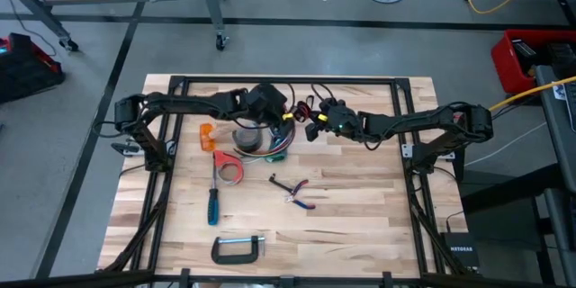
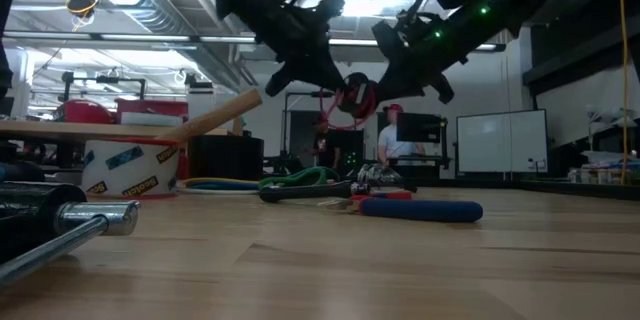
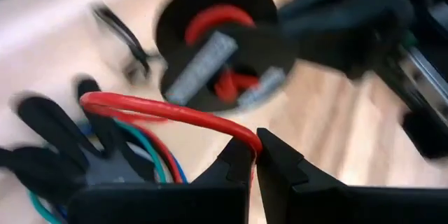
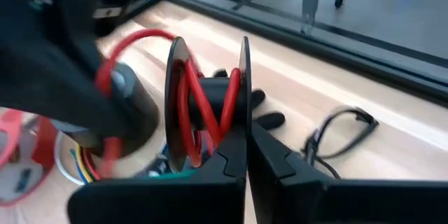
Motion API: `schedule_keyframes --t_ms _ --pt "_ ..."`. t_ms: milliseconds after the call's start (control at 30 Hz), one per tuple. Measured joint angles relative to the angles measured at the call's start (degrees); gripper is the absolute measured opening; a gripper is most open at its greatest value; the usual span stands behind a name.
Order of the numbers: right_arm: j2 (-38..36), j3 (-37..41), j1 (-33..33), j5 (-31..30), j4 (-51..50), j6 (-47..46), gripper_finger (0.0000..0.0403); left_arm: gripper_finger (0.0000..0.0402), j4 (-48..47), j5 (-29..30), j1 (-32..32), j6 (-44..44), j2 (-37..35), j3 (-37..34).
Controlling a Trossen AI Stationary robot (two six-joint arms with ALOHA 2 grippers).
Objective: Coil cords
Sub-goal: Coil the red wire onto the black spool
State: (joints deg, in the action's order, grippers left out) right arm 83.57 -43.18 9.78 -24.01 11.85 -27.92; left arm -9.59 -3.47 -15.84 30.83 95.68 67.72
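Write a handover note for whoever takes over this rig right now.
Left end effector: shut on the red cord, raised over the table.
Right end effector: shut on the black spool, close beside the left one.
Done: several red turns sit on the spool.
Left: wind on the loose red length; the black cord lies uncoiled on the table.

The high view looks down at a slant on the whole table (image 1: 360,216) from well above. The low view sits at tabletop height, facing level across the boards into the room behind. Each wrist view looks forward past its own fingers, very close in — both share the black spool (image 3: 217,45) wound with red cord (image 4: 203,105), also seen from the low view
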Motion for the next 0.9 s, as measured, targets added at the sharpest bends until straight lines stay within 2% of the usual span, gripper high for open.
schedule_keyframes --t_ms 100,200,333,467,633,833,900 --pt "0.0 0.0 0.0 0.0 -2.2 0.7 0.0001 0.0002 -2.8 -5.5 -0.5 -0.5 0.0 0.0" --pt "0.0 0.0 0.0 1.0 -2.8 1.6 0.0001 0.0014 -6.1 -6.4 0.6 -5.3 0.0 0.0" --pt "0.0 0.0 0.0 3.2 -2.6 3.5 0.0001 0.0050 -11.2 -6.2 3.2 -14.3 0.0 -0.1" --pt "0.0 0.0 0.0 3.6 -2.5 4.4 0.0001 0.0095 -14.4 -1.5 5.9 -16.1 0.0 -0.8" --pt "0.0 0.0 0.0 3.7 -2.5 5.8 0.0001 0.0138 -13.8 4.6 7.8 -17.8 0.0 -0.8" --pt "-0.1 0.0 0.0 3.7 -2.7 7.4 0.0001 0.0150 -17.2 16.0 8.9 -13.9 0.3 -0.8" --pt "-0.1 0.0 0.0 3.7 -3.0 7.5 0.0001 0.0150 -21.2 16.8 9.1 -11.9 0.6 -0.8"
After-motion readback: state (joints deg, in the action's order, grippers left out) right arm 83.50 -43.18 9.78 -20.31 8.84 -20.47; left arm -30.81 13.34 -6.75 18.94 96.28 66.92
